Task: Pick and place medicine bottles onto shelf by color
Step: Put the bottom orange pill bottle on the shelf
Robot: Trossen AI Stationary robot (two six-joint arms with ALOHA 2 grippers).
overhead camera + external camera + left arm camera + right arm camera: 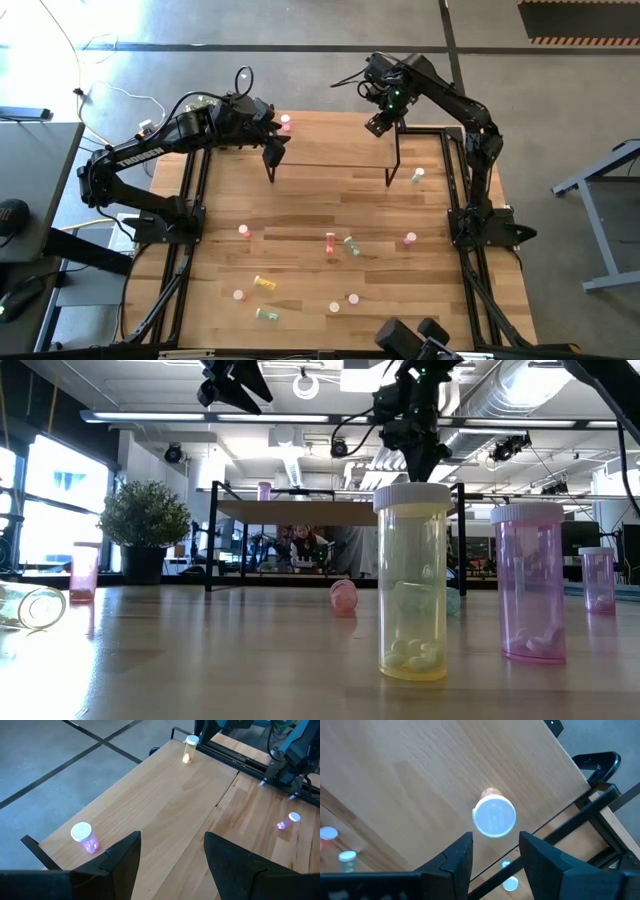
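Both arms are up over the shelf [335, 150] at the far end of the table [300, 215]. The right gripper [495, 852] hangs above the shelf's right end, its fingers spread apart and holding nothing; directly beneath the gap between them an orange bottle [493, 815] stands upright on the shelf board, white cap facing up. The left gripper [172, 852] hovers over the shelf's left end, fingers also spread wide and empty. A pink bottle [85, 837] stands on the shelf corner just off one of its fingers.

The other bottles are scattered on the tabletop well below and away from both grippers. In the low view a yellow bottle [412, 580] and a purple-pink bottle [527, 582] stand upright nearest the camera, with pills inside them.
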